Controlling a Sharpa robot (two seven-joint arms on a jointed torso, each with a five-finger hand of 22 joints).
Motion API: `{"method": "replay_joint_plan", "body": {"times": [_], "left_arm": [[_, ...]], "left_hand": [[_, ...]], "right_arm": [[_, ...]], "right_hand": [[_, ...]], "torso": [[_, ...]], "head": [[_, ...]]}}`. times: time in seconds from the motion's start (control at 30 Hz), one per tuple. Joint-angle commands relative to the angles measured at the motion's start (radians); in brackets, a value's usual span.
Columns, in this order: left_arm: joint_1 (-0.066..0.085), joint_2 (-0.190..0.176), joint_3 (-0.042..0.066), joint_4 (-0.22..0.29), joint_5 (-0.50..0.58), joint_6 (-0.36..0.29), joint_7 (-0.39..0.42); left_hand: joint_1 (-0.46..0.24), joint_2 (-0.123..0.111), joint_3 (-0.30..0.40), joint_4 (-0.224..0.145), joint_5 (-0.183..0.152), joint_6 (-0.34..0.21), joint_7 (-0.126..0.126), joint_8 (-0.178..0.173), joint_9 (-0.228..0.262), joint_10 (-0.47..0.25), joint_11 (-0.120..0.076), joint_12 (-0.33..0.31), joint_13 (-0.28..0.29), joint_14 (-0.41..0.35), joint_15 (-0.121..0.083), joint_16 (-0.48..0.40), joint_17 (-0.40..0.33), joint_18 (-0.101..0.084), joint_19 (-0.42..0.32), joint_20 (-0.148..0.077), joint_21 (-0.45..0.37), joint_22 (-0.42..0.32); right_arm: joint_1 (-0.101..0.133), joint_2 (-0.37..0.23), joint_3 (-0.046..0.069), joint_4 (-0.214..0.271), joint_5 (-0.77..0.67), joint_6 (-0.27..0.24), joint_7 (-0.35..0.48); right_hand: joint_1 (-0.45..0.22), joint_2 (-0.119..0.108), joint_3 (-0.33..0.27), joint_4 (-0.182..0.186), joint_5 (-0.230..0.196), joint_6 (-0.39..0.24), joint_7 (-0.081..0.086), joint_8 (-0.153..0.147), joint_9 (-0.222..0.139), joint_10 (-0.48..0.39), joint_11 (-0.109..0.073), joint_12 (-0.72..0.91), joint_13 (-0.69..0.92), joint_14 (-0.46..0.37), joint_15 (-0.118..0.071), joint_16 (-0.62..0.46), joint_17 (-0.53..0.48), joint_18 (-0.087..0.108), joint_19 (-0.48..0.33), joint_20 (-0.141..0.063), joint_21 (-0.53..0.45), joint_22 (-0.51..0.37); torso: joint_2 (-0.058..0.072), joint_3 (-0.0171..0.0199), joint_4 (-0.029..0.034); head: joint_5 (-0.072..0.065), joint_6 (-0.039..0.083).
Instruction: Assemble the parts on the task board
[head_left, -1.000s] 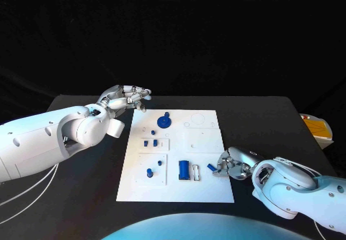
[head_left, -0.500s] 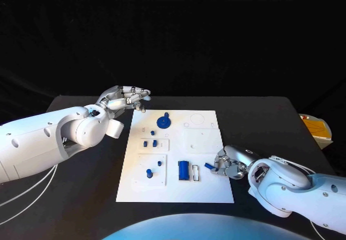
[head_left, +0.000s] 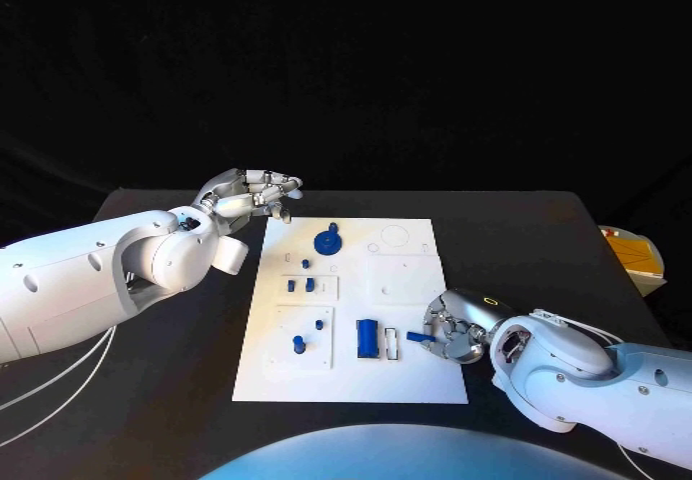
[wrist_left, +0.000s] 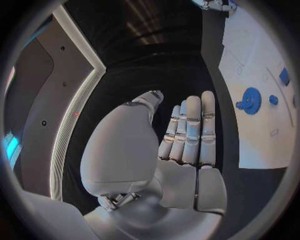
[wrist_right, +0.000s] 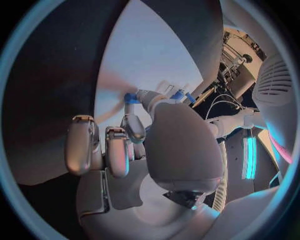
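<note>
The white task board (head_left: 411, 283) lies in the middle of the black table. On it are a blue gear (head_left: 327, 241), small blue pegs (head_left: 299, 286) and a blue block (head_left: 369, 340) standing in a frame. My right hand (head_left: 459, 335) hovers over the board's near right edge and pinches a small blue part (head_left: 423, 337) just right of the block. In the right wrist view the blue part (wrist_right: 130, 98) sits at the fingertips above the board (wrist_right: 150, 55). My left hand (head_left: 254, 192) hangs off the board's far left corner, holding nothing, with its fingers (wrist_left: 190, 130) partly open.
An orange and white object (head_left: 635, 252) lies at the table's right edge. Two more blue pegs (head_left: 306, 336) stand in the board's near left panel. The left wrist view shows the gear (wrist_left: 251, 100) on the board (wrist_left: 256, 60).
My right hand has barely moved, keeping the blue part just right of the blue block. The left hand has stayed where it was.
</note>
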Motion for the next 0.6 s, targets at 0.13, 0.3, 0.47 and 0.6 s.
{"method": "replay_joint_plan", "body": {"times": [0.13,0.3,0.47,0.6], "left_arm": [[0.001,0.002,0.001,0.003,0.005,0.014,0.002],[0.001,0.001,0.001,0.003,0.005,0.014,0.000],[0.001,0.001,0.001,0.003,0.005,0.013,-0.001],[0.001,0.000,0.001,0.004,0.005,0.014,-0.003]], "left_hand": [[0.005,0.005,-0.004,0.000,0.006,-0.007,-0.001,0.003,0.001,-0.006,0.000,0.004,0.002,-0.009,-0.001,0.006,-0.001,0.013,0.006,-0.002,-0.006,-0.002],[0.007,0.005,-0.005,0.000,0.006,-0.010,0.001,0.002,0.000,-0.007,0.001,0.005,0.002,-0.009,0.000,0.007,-0.001,0.013,0.006,-0.002,-0.007,-0.002],[0.008,0.005,-0.005,0.000,0.006,-0.012,0.002,0.001,0.000,-0.007,0.001,0.006,0.002,-0.010,0.000,0.007,-0.001,0.013,0.007,-0.002,-0.007,-0.002],[0.008,0.005,-0.005,0.000,0.006,-0.013,0.002,0.001,0.000,-0.007,0.001,0.006,0.002,-0.010,0.000,0.007,-0.001,0.013,0.007,-0.002,-0.007,-0.002]], "right_arm": [[-0.007,0.013,-0.007,-0.006,-0.093,0.096,-0.024],[-0.007,0.020,-0.007,-0.007,-0.144,0.109,-0.025],[-0.007,0.020,-0.007,-0.003,-0.164,0.078,-0.025],[-0.005,0.008,-0.007,0.014,-0.143,0.028,-0.024]], "right_hand": [[-0.027,-0.008,0.122,-0.132,0.004,-0.002,0.006,0.000,0.001,-0.004,0.004,-0.005,-0.001,0.084,0.009,0.004,0.152,-0.012,0.002,0.001,-0.006,0.174],[-0.032,-0.014,0.135,-0.156,0.000,0.000,0.008,-0.002,0.000,-0.005,0.005,-0.005,0.000,0.084,0.010,0.004,0.153,-0.013,0.003,0.002,-0.004,0.176],[-0.043,-0.004,0.152,-0.183,0.036,0.013,0.007,0.004,0.003,0.008,0.004,0.015,0.017,0.086,0.010,0.006,0.160,-0.016,0.009,0.001,0.012,0.182],[-0.065,0.007,0.155,-0.196,0.072,0.017,0.003,0.012,0.011,0.021,0.000,0.030,0.028,0.088,0.007,0.009,0.169,-0.019,0.017,0.000,0.028,0.188]], "torso": [[0.000,-0.0001,-0.0002],[0.000,-0.0003,-0.0002],[0.000,-0.0004,0.0009],[0.000,-0.0001,0.0003]], "head": [[-0.002,-0.003],[-0.001,-0.004],[0.000,-0.004],[0.001,-0.005]]}}
